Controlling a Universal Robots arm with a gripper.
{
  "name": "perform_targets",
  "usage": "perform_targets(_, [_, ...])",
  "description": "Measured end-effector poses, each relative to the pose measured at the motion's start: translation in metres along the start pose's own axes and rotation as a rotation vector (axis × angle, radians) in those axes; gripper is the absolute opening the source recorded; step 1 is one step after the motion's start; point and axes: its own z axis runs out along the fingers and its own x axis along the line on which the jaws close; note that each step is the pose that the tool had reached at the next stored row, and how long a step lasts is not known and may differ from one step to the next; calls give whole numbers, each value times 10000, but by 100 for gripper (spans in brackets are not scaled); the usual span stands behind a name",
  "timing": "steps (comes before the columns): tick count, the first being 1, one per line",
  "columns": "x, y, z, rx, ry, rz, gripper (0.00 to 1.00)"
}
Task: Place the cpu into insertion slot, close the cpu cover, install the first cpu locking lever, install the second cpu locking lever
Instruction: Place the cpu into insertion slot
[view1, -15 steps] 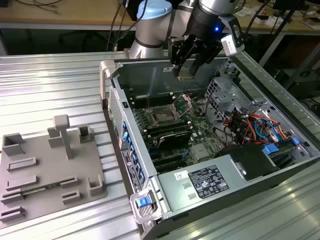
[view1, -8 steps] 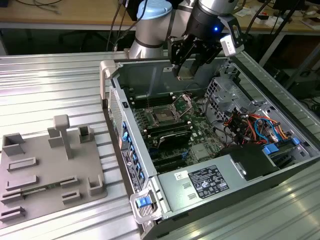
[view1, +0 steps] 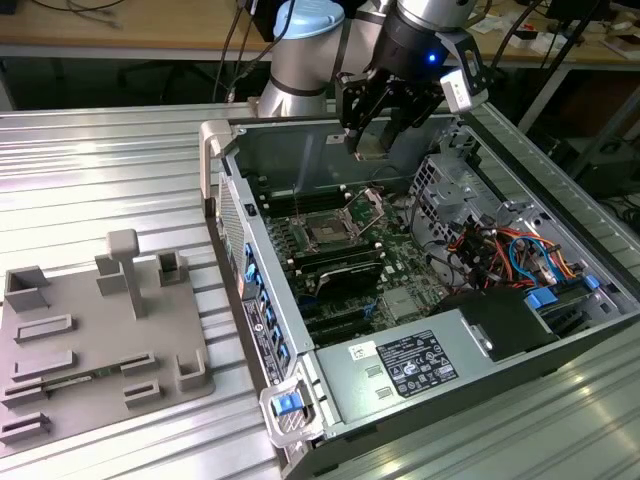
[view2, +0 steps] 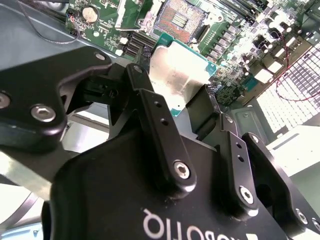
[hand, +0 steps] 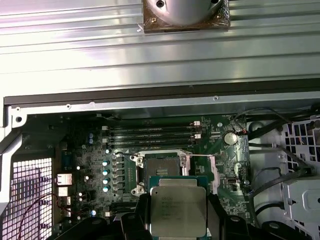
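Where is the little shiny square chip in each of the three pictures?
Exterior view: the cpu hangs in the pincer above the open computer case.
Second wrist view: the cpu is clamped between the black fingers, with the insertion slot beyond it.
First wrist view: the cpu is held just short of the insertion slot.
Shared landmark: the empty insertion slot on the green board.

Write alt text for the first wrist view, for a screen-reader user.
The gripper holds the cpu between its jaws, metal top facing the camera, over an open computer case. Near it on the green motherboard lies the empty insertion slot, beside long black memory slots.
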Motion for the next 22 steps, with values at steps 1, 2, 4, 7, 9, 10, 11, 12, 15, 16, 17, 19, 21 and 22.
perform_targets(1, [0, 0, 0, 0, 0, 0, 55])
perform_targets(2, [0, 0, 0, 0, 0, 3, 55])
perform_targets(4, [0, 0, 0, -1, -2, 28, 55])
perform_targets(7, [0, 0, 1, -1, -7, 82, 55])
perform_targets(9, [0, 0, 1, -2, -10, 118, 55])
perform_targets(10, [0, 0, 1, -1, -10, 118, 55])
perform_targets(11, [0, 0, 1, -1, -11, 119, 55])
perform_targets(12, [0, 0, 1, -2, -11, 119, 55])
perform_targets(15, [0, 0, 1, -2, -10, 121, 55])
perform_targets(16, [0, 0, 1, -2, -11, 125, 55])
perform_targets(17, [0, 0, 1, -3, -14, 158, 55])
perform_targets(19, [0, 0, 3, -7, -28, 306, 55])
perform_targets(21, [0, 0, 4, -11, -44, 490, 55])
perform_targets(22, [1, 0, 3, -10, -49, 547, 55])
